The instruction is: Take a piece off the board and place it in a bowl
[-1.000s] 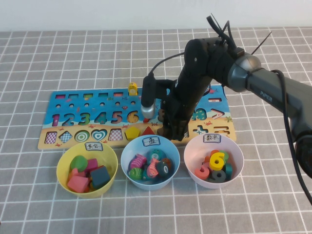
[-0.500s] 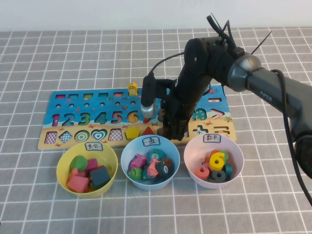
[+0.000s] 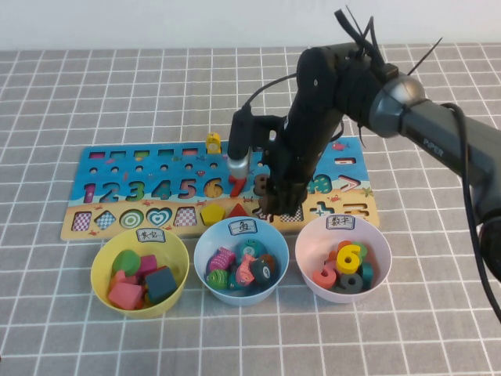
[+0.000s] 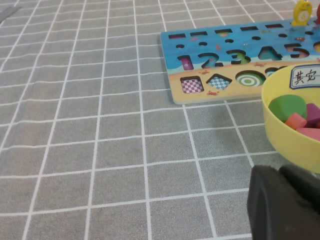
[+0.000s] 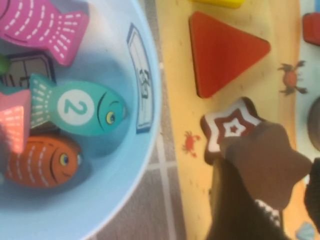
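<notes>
The puzzle board (image 3: 117,184) lies across the checked cloth with three bowls in a row just before it — the yellow bowl (image 3: 139,244) at the robot's left, well apart from the light blue fish bowl (image 3: 241,235) beside which the right arm works. The right gripper (image 3: 280,210) hangs over the board's sandy strip with its jaws clamped on the brown star piece (image 5: 267,162), raised just clear of its star cut-out (image 5: 231,129) — presumably so it can be lined up without catching the recess edge. The left gripper (image 4: 282,205) rests low beside the yellow bowl, apparently parked; its jaws are closed.
</notes>
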### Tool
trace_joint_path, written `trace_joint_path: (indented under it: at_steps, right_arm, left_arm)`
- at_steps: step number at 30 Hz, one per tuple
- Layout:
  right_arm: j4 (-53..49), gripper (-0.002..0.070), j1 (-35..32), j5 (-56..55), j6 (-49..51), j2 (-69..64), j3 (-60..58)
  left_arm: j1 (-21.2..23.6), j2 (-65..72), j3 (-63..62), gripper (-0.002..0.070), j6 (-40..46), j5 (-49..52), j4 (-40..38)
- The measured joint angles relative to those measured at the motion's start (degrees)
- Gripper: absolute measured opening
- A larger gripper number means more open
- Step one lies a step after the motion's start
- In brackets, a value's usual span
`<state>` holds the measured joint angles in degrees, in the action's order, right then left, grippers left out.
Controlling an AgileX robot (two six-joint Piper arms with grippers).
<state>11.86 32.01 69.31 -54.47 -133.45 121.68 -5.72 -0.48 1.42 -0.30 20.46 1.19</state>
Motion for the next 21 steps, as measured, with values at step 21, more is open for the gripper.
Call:
trace_joint_path:
  at_steps: [21]
  right_arm:
    - [-5.41, 0.0267, 4.11, -2.85, 34.74, 15.11, -6.02]
  left_arm:
    - [0.00, 0.00, 0.00, -0.0005, 0.00, 0.00, 0.00]
